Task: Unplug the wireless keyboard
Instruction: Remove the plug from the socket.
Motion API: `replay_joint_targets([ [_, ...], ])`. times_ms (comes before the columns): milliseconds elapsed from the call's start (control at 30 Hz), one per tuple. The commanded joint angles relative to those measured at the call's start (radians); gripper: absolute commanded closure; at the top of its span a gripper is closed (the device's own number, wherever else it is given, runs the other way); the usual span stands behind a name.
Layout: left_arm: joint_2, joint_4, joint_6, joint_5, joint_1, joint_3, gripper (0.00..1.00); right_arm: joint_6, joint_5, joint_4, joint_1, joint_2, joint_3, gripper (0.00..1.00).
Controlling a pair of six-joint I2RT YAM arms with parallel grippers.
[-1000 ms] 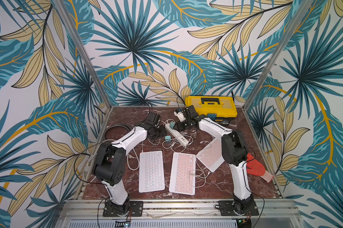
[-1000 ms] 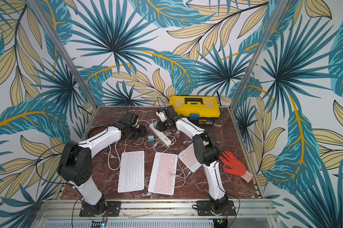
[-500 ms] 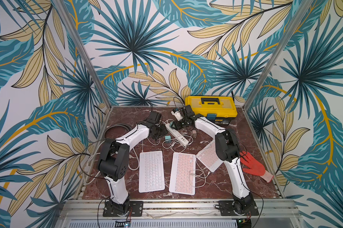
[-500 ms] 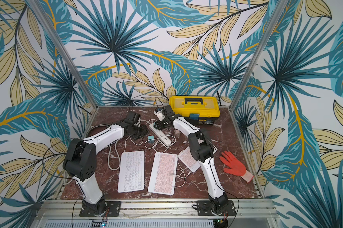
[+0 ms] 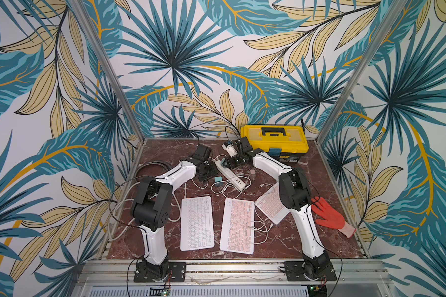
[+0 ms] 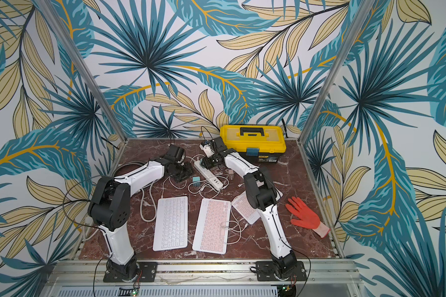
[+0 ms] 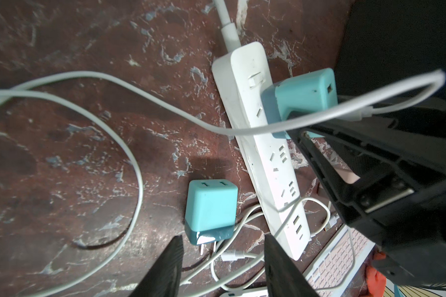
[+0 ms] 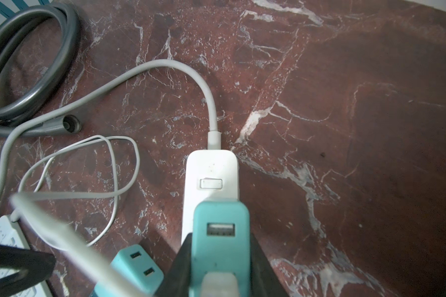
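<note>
The right pincer (image 8: pixel 220 267) clamps a teal adapter (image 8: pixel 220 218) plugged into the far end of a white power strip (image 8: pixel 211 169), its 2 black fingers (image 8: pixel 258 270) pressed flat against the adapter's sides. A white cable (image 7: pixel 139 95) leaves 1 of the adapter's 2 USB ports and loops away over the red marble table (image 8: pixel 345 102); the other port is empty.

The left pincer (image 7: pixel 222 236) hovers just beside the strip with its fingers apart and nothing between them. A loose adapter (image 7: pixel 210 208) lies on the table at its fingertips, prongs bare.

In both top views 3 keyboards lie in a row toward the near edge, well apart from the strip: a white keyboard (image 5: pixel 197 222), a pink keyboard (image 5: pixel 238 226) and a tilted pink keyboard (image 5: pixel 270 205) partly hidden by the right arm. Thin leads tangle among them, and which keyboard the gripped adapter feeds cannot be traced.

The step in hand appears to be the grasp itself: the adapter looks fully seated, so the pull has not begun. The next move calls for a straight draw in line with the prongs. The strip lies free on the table and may lift with the plug unless the left pincer presses it down.
</note>
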Motion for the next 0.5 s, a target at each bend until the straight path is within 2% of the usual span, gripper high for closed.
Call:
replay_joint_targets([
  [0,0.020,-0.002,-0.026,-0.004,0.011,0.035,0.47,-0.031,0.019,0.002,0.020,0.016,0.009,0.71],
  [167,0.031,-0.002,-0.099,-0.042,0.016,0.046,0.47,-0.052,0.100,0.018,0.042,-0.005,-0.011,0.76],
  [333,0.065,0.000,-0.179,-0.055,0.022,0.072,0.48,-0.085,0.192,0.126,0.064,-0.060,-0.085,0.78],
  [467,0.101,0.015,-0.255,-0.058,0.031,0.088,0.51,-0.091,0.207,0.148,0.072,-0.080,-0.080,0.78],
])
